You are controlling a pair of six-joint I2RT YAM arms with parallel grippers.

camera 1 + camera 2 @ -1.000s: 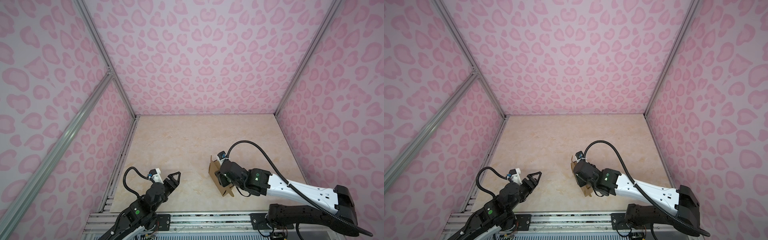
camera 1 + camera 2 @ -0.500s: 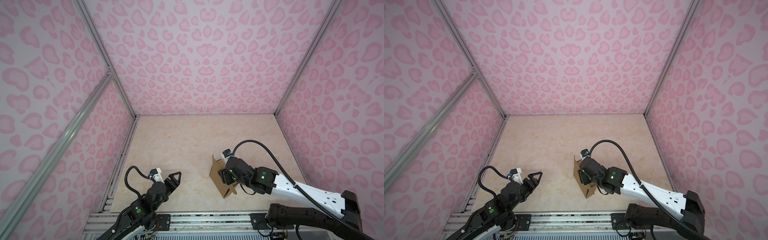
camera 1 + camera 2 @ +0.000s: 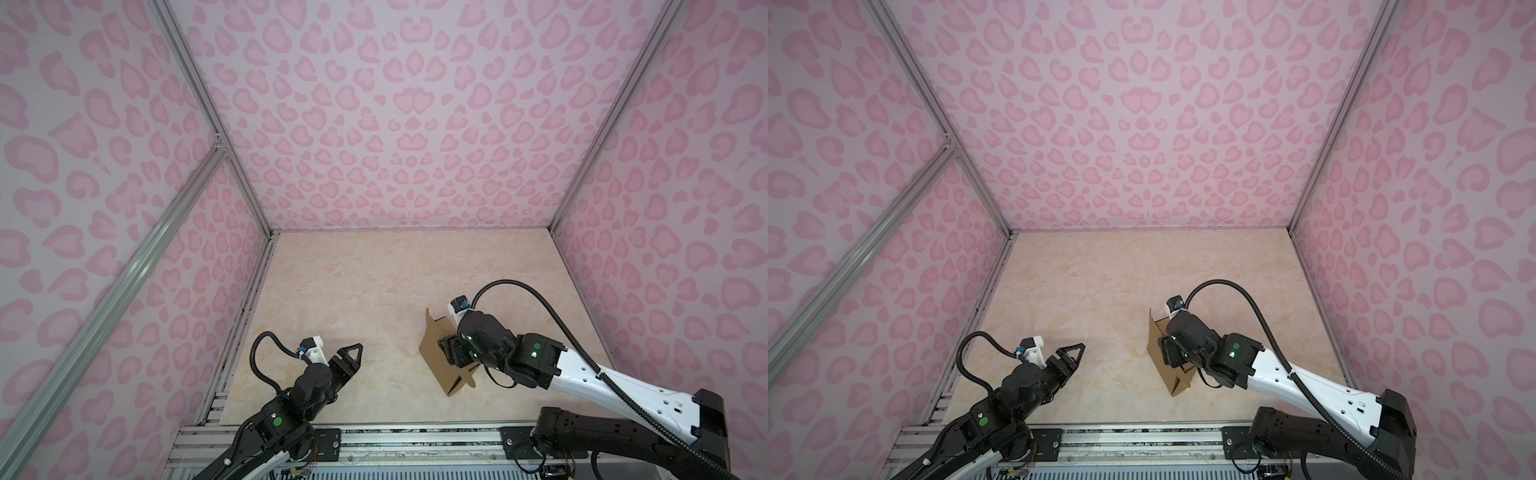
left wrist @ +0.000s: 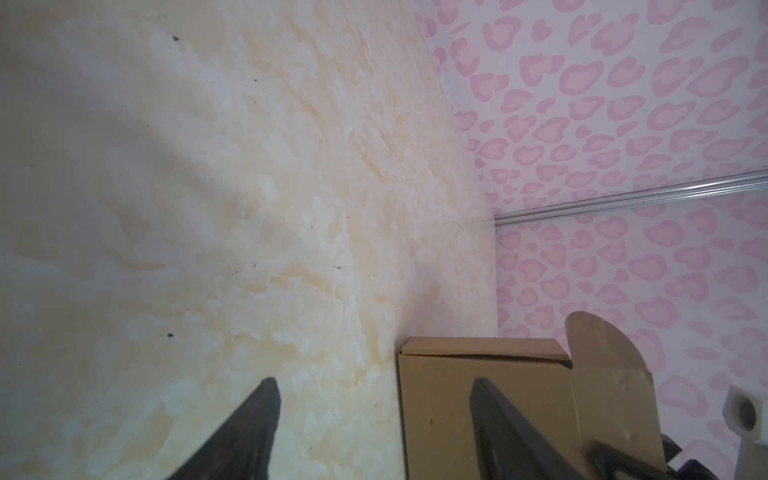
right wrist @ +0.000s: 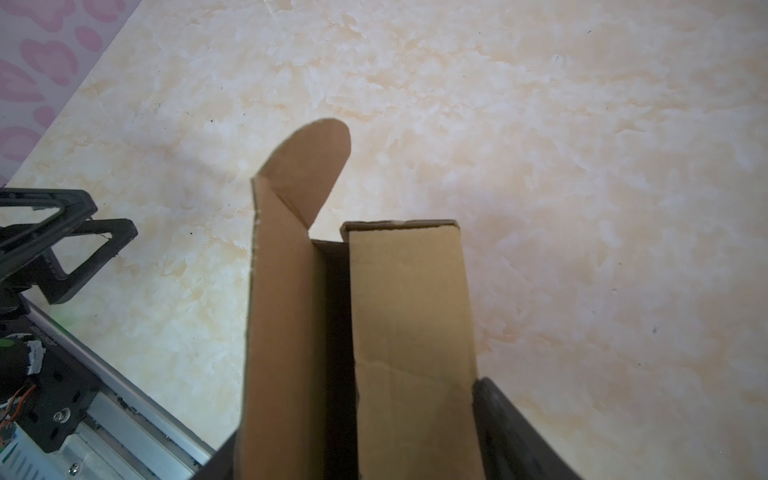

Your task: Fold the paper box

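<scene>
Paper box [image 3: 434,353], plain brown cardboard, partly folded; it stood on a narrow edge on the table [image 3: 374,282], leaning, toward the front right of the surface in both top views. One broad side faced the left arm, and in the left wrist view that side rose straight from the table, with a folded-over edge along one end. Rounded flaps [image 5: 307,166], two, unfolded, stuck out past the ends of the box and bent slightly inward. In the right wrist view a dark open gap ran between the flaps' panel and the neighbouring panel. Right hand [image 3: 449,353] was set against the box from the right side and grasped it, the paper box filling the span between the two black fingers [image 5: 511,424], one on each side. Left hand [image 3: 354,353] was released, its triangular fingers spread with table and part of the box showing between them, low over the table near the front left corner and well apart from the box. Table surface was pale marbled beige. Walls [image 3: 395,124], pink with heart-like spots, enclosed the table on three sides. Metal rail [image 3: 415,436] ran along the front edge.
</scene>
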